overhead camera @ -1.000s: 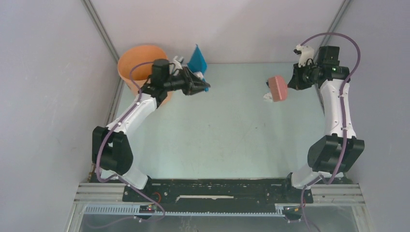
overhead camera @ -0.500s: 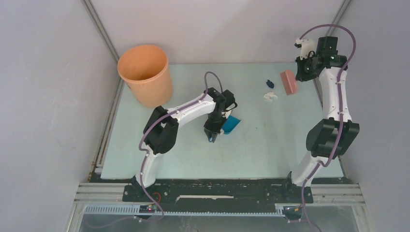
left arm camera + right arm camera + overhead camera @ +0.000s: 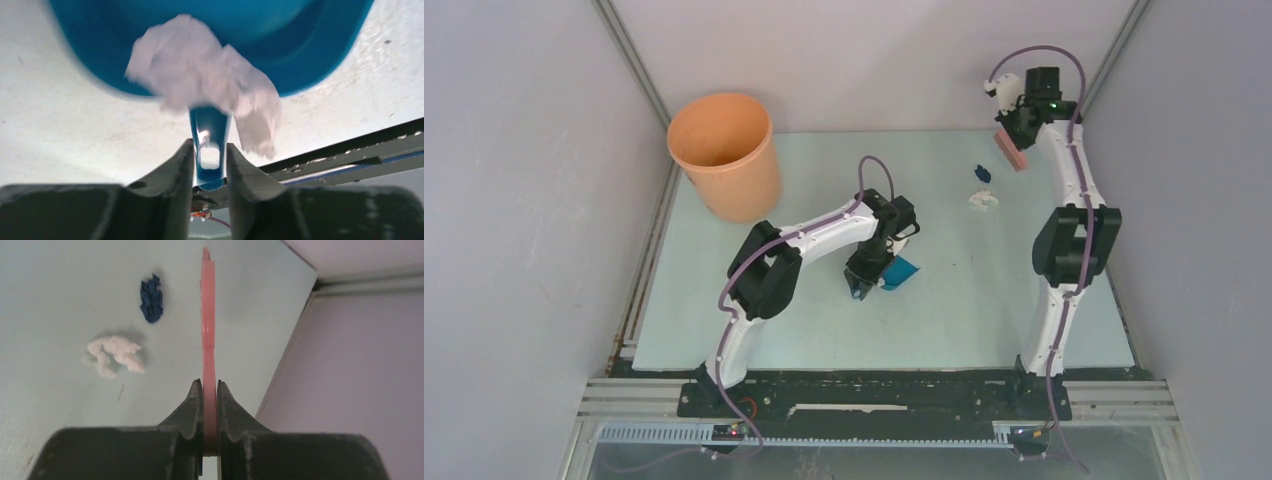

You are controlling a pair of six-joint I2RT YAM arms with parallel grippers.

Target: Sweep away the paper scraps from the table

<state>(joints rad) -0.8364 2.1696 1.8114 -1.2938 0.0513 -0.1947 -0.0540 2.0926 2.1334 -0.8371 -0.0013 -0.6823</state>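
Observation:
My left gripper (image 3: 861,284) is shut on the handle of the blue dustpan (image 3: 902,271), which is low over the middle of the table (image 3: 804,320). In the left wrist view the handle (image 3: 210,145) sits between my fingers, and a blurred pale paper scrap (image 3: 200,80) lies against the dustpan (image 3: 300,45). My right gripper (image 3: 1016,128) is shut on the pink brush (image 3: 1011,152) at the far right. A dark blue scrap (image 3: 982,173) and a white scrap (image 3: 983,200) lie left of the brush. Both show in the right wrist view, dark blue (image 3: 151,299) and white (image 3: 114,354), left of the brush (image 3: 208,325).
An orange bucket (image 3: 724,150) stands at the far left corner. Grey walls close the table at the back and on both sides; the right wall (image 3: 360,370) is close beside the brush. The black rail (image 3: 874,390) with the arm bases runs along the near edge.
My left arm swung the dustpan from beside the bucket to the table's middle, then shifted it slightly. My right arm drew the brush back toward the far right corner, off the scraps.

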